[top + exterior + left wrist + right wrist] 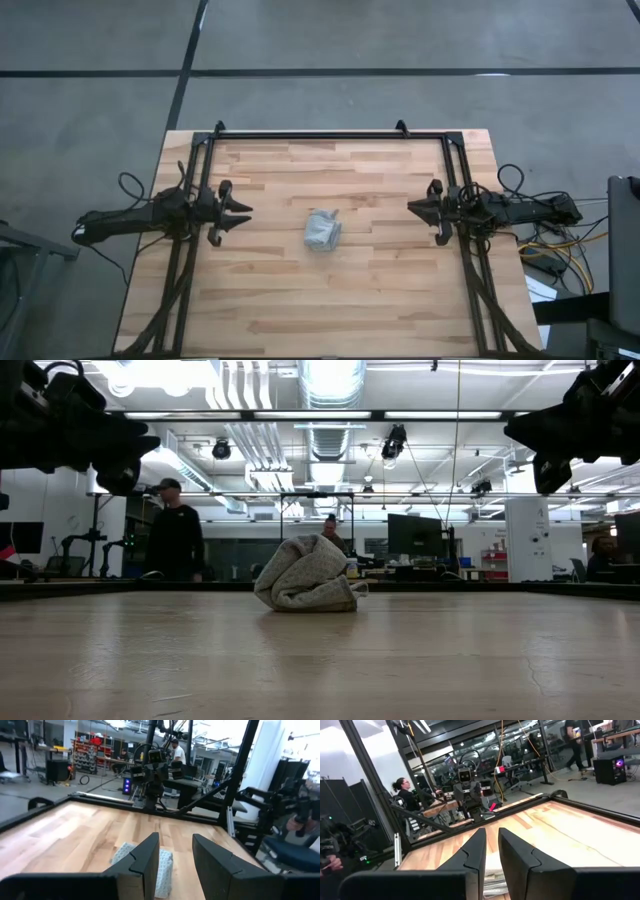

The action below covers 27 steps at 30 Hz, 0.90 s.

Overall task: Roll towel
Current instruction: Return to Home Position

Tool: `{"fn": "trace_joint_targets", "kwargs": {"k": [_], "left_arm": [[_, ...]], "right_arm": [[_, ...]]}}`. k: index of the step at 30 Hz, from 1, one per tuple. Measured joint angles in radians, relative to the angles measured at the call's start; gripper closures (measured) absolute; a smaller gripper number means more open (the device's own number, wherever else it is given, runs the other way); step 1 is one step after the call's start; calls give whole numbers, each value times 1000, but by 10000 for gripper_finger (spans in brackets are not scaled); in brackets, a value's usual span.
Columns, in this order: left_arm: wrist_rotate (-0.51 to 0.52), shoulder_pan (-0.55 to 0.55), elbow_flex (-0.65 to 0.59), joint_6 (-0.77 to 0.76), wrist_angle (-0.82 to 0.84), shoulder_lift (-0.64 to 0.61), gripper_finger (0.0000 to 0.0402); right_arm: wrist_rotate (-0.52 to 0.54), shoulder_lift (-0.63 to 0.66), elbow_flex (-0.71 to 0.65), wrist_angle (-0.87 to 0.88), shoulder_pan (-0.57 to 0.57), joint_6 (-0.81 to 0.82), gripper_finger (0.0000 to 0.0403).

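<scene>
The towel (321, 231) is a small light grey-blue bundle, bunched and rolled up, lying by its underside on the wooden table (330, 300) near the middle. In the low view the towel (308, 575) forms a rounded, wrinkled lump. My left gripper (243, 213) hovers level at the table's left side, pointing at the towel, open with nothing between its fingers (175, 840). My right gripper (414, 207) hovers level at the right side, facing the towel, with only a narrow empty gap (491, 832) between its fingers. The towel (492, 881) shows through that gap.
A black frame (330, 135) runs along the table's far edge and down both sides, behind each arm. Cables (560, 245) lie beyond the right edge. People (176, 535) stand in the room behind the table. Bare wood surrounds the towel on all sides.
</scene>
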State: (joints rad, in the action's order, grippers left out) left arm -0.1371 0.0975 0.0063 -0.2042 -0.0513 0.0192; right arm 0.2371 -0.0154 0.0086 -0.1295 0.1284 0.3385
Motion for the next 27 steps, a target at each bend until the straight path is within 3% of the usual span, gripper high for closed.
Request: {"fn": "trace_joint_targets", "kwargs": {"k": [5, 27], "left_arm": [[0, 0, 0, -66, 0, 0, 280], [0, 0, 0, -61, 0, 0, 280]], "right_arm": [[-1, 0, 0, 0, 0, 0, 353], [-1, 0, 0, 0, 0, 0, 353]]}}
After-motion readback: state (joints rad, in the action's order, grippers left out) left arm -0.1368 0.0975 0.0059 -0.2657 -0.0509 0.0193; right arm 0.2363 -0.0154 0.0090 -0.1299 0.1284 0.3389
